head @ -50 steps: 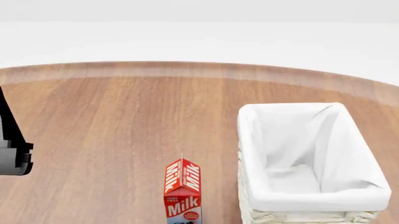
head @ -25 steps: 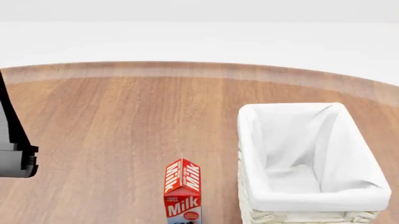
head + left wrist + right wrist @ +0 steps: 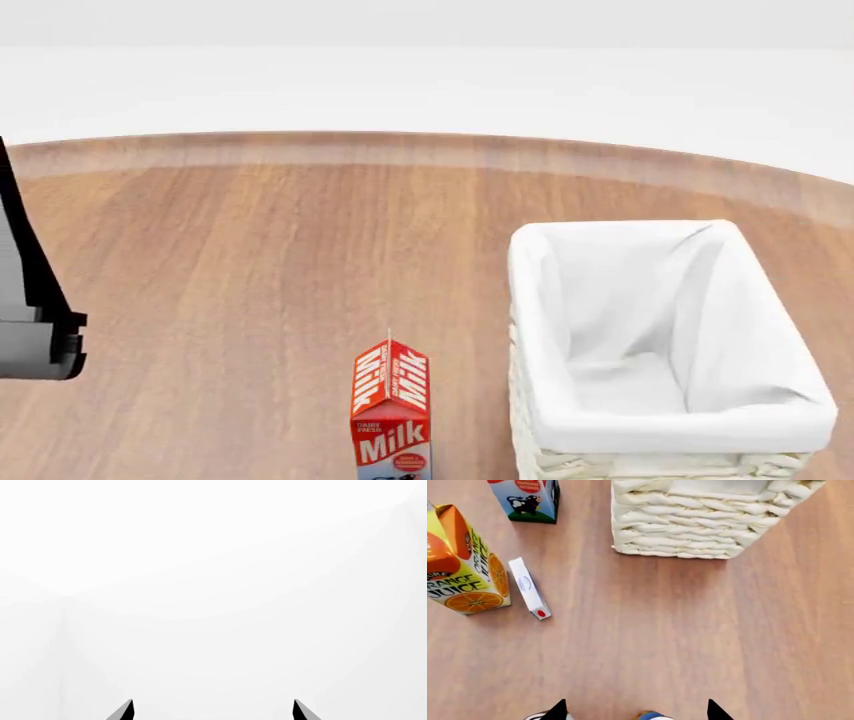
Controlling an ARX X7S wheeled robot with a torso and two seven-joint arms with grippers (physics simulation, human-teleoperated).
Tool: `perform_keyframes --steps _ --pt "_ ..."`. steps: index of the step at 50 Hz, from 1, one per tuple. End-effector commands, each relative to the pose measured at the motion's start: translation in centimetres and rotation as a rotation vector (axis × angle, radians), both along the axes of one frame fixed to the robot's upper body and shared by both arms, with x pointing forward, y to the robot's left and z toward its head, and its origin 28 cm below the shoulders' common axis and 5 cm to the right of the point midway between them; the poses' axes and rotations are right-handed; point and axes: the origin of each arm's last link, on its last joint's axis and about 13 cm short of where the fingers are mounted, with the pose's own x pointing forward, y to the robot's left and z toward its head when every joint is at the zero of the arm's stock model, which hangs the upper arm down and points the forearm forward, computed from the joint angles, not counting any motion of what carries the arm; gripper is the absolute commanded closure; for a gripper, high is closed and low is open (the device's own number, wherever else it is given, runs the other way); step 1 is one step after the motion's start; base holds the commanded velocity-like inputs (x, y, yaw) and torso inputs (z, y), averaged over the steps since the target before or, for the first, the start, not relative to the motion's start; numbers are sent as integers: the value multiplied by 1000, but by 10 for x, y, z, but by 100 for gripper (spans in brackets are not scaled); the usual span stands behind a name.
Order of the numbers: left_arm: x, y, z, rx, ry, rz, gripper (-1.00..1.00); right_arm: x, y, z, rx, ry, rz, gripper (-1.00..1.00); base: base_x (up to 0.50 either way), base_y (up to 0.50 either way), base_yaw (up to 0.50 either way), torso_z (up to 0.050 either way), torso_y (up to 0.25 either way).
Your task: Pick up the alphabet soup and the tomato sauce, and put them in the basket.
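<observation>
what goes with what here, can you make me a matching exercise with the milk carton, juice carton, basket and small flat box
Things:
1. milk carton
2. orange juice carton
3. basket
4. small flat box

Descriptions:
A. white woven sides, white cloth lining
B. lying flat on the wood beside the juice
C. red top with white lettering
D. yellow and orange with fruit slices

Pairs: 1-C, 2-D, 3-A, 4-B

In the head view we see the basket [image 3: 667, 340] on the desk [image 3: 267, 260] at lower right, the milk carton [image 3: 391, 408] just left of it at bottom centre.
</observation>
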Motion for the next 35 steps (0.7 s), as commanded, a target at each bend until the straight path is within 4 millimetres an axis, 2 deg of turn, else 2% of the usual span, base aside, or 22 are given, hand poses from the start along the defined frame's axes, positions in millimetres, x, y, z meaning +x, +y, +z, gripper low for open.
perform_keyframes --steps 1,10,11,19,21,27,30,35 --pt "0 0 1 0 0 -1 -100 3 -2 0 -15 7 -16 -100 0 0 0 0 0" --pt "0 0 1 1 -1 0 -100 1 -3 -6 -19 24 -23 -100 0 0 0 0 0" --pt "0 0 1 1 -2 -1 -100 1 -4 -13 -19 26 -29 -100 0 0 0 0 0" --pt "0 0 1 0 -3 -1 -100 -2 -7 -12 -26 43 -47 -100 0 0 0 0 0" --pt "0 0 0 -2 -2 -1 -100 -2 -7 -19 -24 47 -51 -100 0 0 0 0 0" --pt "0 0 0 -2 -1 -2 -100 -3 -7 -11 -20 45 -57 -100 0 0 0 0 0" --pt "0 -1 0 -2 -1 -3 -100 -2 -8 -20 -23 48 -63 -100 0 0 0 0 0" --pt "0 -1 0 -1 -1 -1 -100 -1 -9 -14 -21 46 -66 -100 0 0 0 0 0"
